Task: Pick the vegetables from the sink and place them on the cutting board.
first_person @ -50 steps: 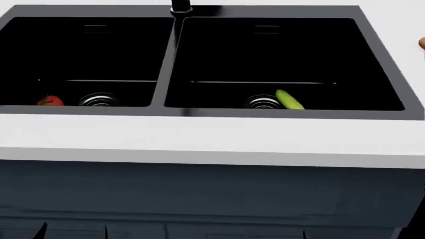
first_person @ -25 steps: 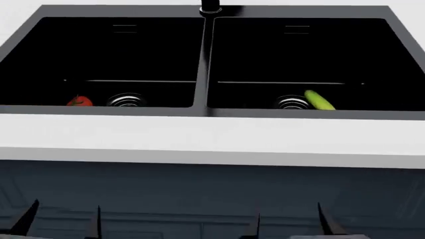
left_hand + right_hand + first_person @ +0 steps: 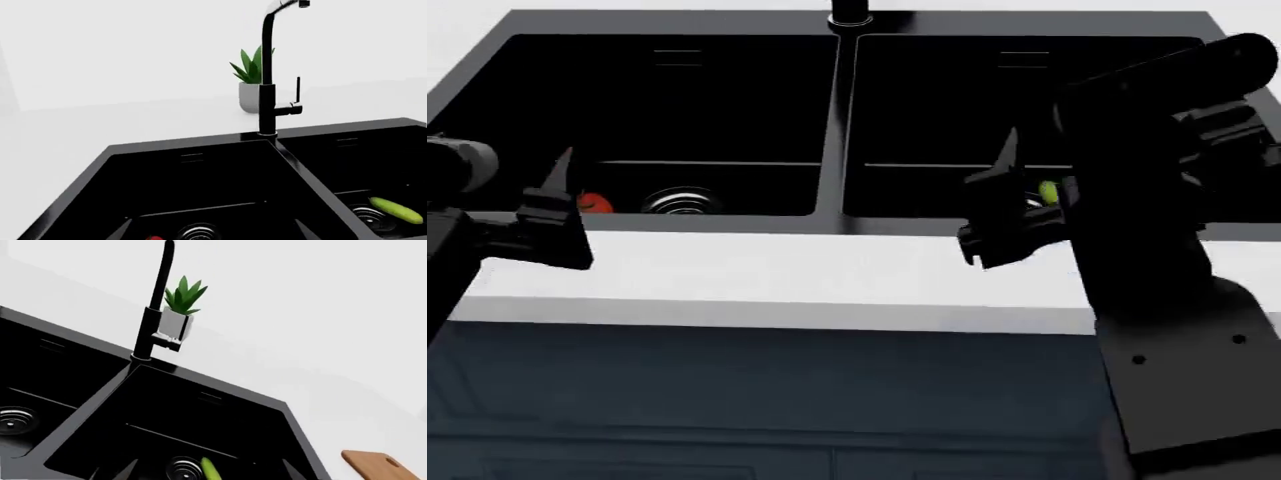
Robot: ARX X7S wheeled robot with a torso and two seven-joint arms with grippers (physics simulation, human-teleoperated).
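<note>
In the head view we note dark cabinet fronts (image 3: 761, 400) nearest the robot, and above them the white countertop (image 3: 774, 275) running along the front rim of the sink (image 3: 834, 222).

Over that front edge stand both arms. The left gripper (image 3: 545, 215) sits at the front rim of the left basin; one pointed finger (image 3: 561, 170) rises over the basin, and the left wrist view shows its fingers wide apart. The right gripper (image 3: 1004, 212) hangs at the front rim of the right basin, its bulky black arm (image 3: 1154, 290) covering much of that side. One finger (image 3: 1006, 152) shows, but the right wrist view shows both, wide apart too. Neither gripper holds anything that we can see.

In the left basin the red tomato (image 3: 594, 203) lies on the floor just beside the round steel drain (image 3: 677, 202), on its left. In the right basin the yellow-green cucumber (image 3: 1048, 192) lies beside that basin's drain (image 3: 181, 467), mostly hidden behind the right gripper; the left wrist view shows it whole (image 3: 396, 210).

Farther back, the black faucet (image 3: 269, 75) stands on the sink's rear rim at the divider. Behind it a potted plant (image 3: 179, 310) in a white pot rests on the counter. The wooden cutting board (image 3: 375, 466) lies on the counter well beyond the right basin's outer side.
</note>
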